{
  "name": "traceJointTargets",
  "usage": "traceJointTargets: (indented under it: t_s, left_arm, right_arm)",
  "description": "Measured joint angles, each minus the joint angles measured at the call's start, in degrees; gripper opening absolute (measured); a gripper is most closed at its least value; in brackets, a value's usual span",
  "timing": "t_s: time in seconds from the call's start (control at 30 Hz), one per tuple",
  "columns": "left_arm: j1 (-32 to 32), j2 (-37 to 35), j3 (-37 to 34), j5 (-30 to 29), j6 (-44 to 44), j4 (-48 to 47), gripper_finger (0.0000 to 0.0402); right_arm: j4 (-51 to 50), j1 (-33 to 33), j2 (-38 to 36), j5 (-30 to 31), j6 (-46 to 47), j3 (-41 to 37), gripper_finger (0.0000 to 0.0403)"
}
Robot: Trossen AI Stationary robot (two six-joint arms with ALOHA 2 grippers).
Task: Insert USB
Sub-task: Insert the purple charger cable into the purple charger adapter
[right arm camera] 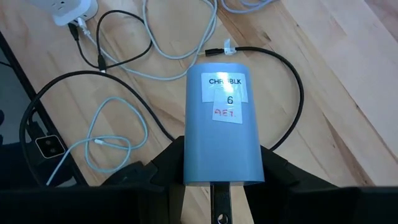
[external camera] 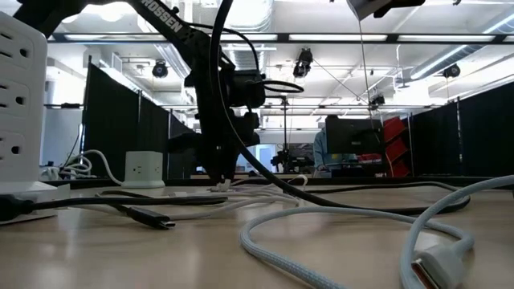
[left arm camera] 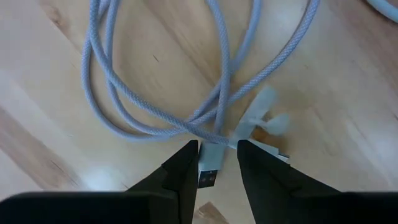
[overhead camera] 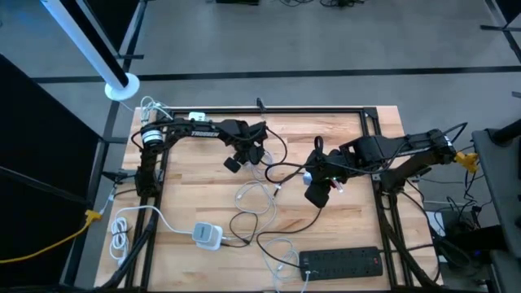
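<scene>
Power strip [overhead camera: 340,261] at the table's [overhead camera: 350,138] front edge, white adapter [overhead camera: 207,234] to its left.

1. The USB plug [left arm camera: 210,163] is pale grey-white with a dark open end. It lies flat on the wood, at the end of a braided pale grey cable [left arm camera: 155,118].
2. That cable lies in loose overlapping loops near the table's middle [overhead camera: 254,198].
3. The charger block [right arm camera: 225,121] is a blue-grey rounded box with a white label reading "CHR BLK 6". It is held above the table, right of centre [overhead camera: 317,194].
</scene>
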Motion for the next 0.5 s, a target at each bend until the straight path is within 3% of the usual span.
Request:
traceJointTargets:
  t_s: [0.17, 0.5]
  left_arm:
    - [0.0, 0.0, 0.0, 0.0, 0.0, 0.1, 0.0095]
    - [-0.1, 0.1, 0.0, 0.9, -1.5, 0.4, 0.0033]
  right_arm:
    - [0.0, 0.0, 0.0, 0.0, 0.0, 0.0, 0.0115]
    - [0.1, 0.0, 0.0, 0.1, 0.0, 0.0, 0.0115]
